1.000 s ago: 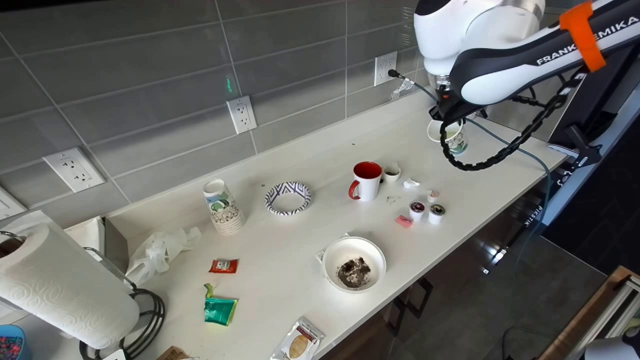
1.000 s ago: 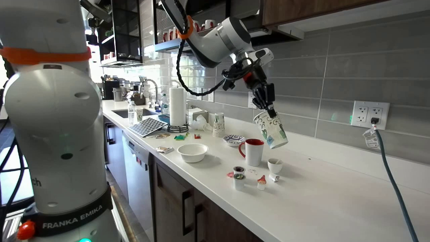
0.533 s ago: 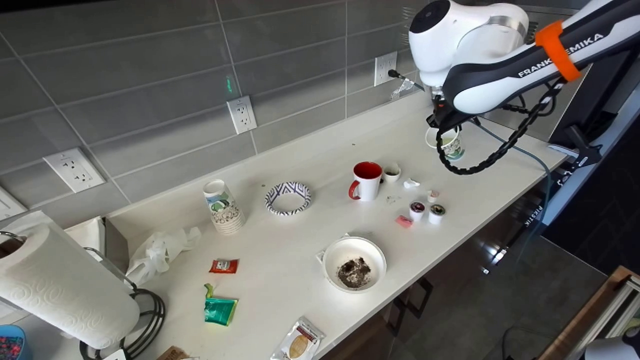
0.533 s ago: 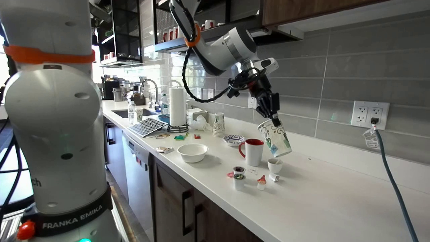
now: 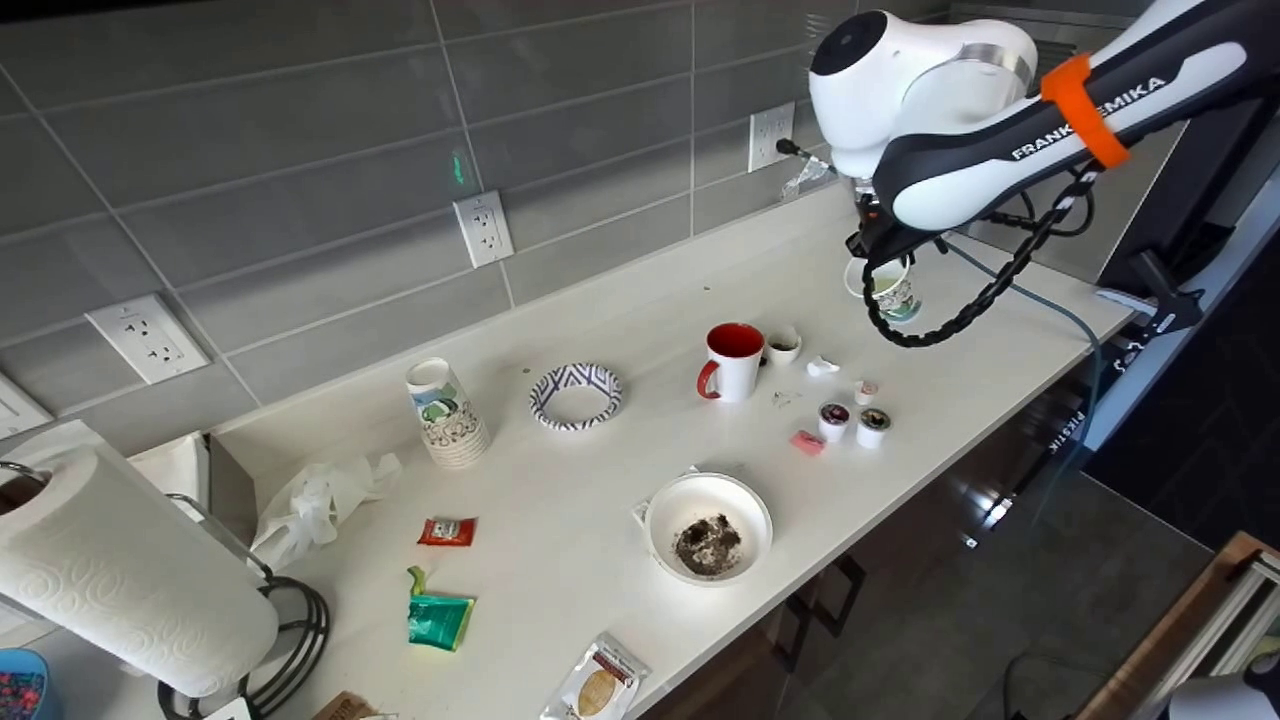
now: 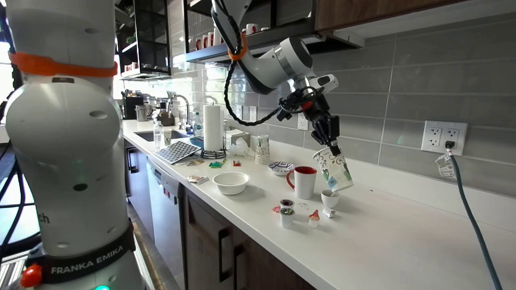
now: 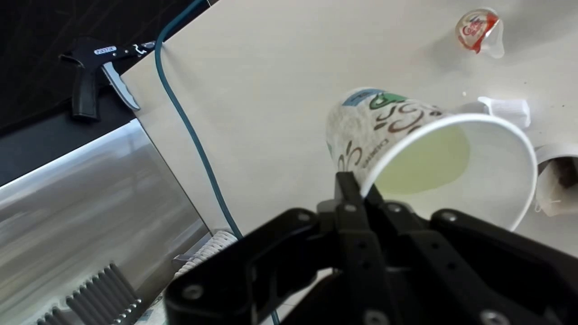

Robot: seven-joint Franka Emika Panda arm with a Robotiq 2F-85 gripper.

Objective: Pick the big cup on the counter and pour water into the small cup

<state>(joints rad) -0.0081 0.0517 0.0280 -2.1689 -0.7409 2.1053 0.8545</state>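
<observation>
Paper printed with green and brown swirls forms the big cup, tilted above the worktop, right of centre in an exterior view. The pincer is clamped on its rim, so picking up is done. Pale yellow-green liquid lies within, mid-right in the wrist view; no stream shows, so pouring has probably not begun. At that view's right edge, partly cut off, stands the small cup, brown matter inside, apparently the target. Left to do, I judge: bring the lip over it, then tip further. Just beside it, right of centre in an exterior view, the red-lined mug could get splashed.
</observation>
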